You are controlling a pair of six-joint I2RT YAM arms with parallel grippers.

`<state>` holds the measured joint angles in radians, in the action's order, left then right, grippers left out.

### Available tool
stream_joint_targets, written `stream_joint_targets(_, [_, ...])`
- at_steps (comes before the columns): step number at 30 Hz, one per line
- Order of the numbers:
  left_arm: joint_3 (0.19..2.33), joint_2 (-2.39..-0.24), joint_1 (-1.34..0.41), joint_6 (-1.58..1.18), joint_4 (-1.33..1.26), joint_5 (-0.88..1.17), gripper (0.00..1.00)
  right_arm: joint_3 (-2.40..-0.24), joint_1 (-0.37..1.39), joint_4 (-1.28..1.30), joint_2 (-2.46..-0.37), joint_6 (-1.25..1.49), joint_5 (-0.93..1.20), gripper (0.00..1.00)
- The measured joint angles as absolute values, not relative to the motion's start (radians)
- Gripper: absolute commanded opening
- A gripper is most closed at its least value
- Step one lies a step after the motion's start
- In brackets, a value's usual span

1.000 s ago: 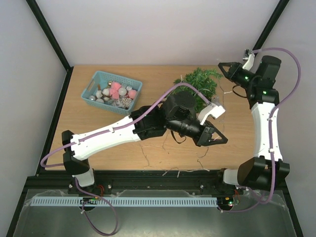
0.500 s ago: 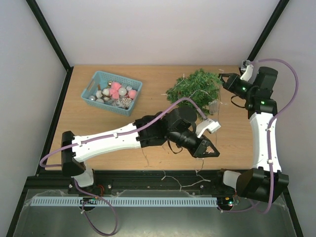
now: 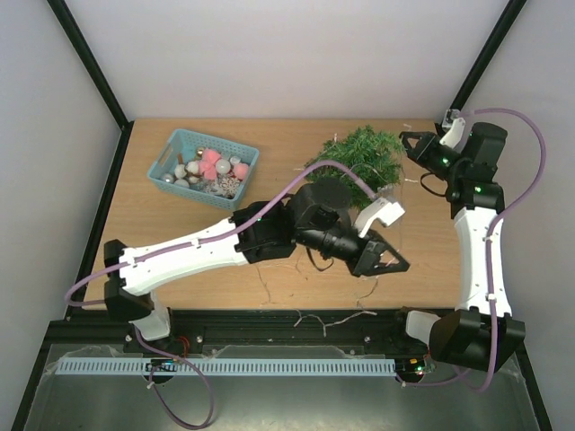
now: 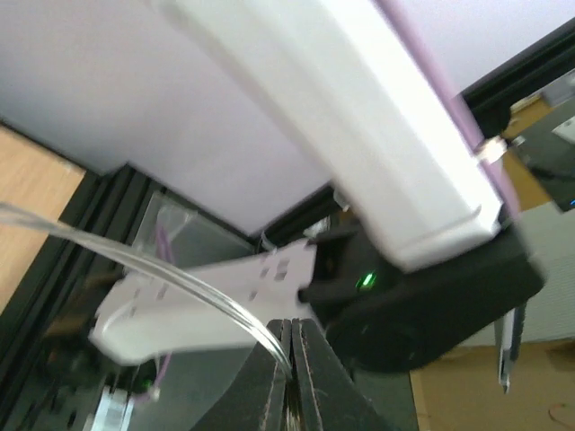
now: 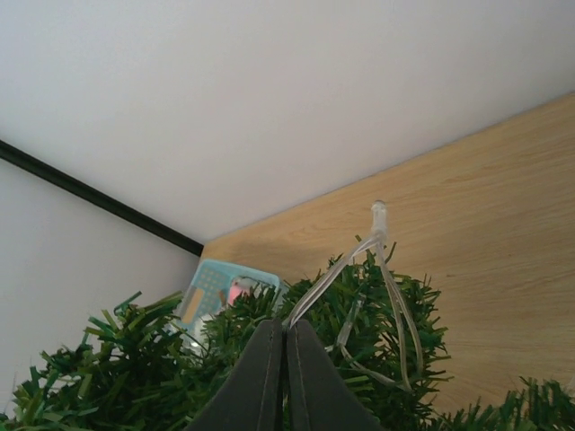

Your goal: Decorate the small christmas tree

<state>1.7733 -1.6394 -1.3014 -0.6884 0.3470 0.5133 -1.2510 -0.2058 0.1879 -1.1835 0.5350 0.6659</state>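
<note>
We see the bushy green tree just beside our right pincer, which pinches a clear wire. Our left pincer, farther off, pinches wire too.

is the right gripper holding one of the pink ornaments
No, the right gripper is shut on a clear light string that loops over the tree, with nothing pink between its fingers.

This is a robotics lab cell: light wooden tabletop boxed in by plain white wall panels and black metal frame posts, white-and-black robot arms bolted at its edge.
</note>
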Motion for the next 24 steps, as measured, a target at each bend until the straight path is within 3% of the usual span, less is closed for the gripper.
stream_joint_targets(10, [2.27,-1.934,-1.283,-0.683,0.353,0.579,0.02,-1.235,-0.206,0.101,-1.184,0.62,0.675,0.01])
stream_joint_targets(24, [2.216,-2.007,-1.286,-0.78,0.165,0.805,0.02,-1.187,-0.223,0.073,-1.192,0.641,0.682,0.01])
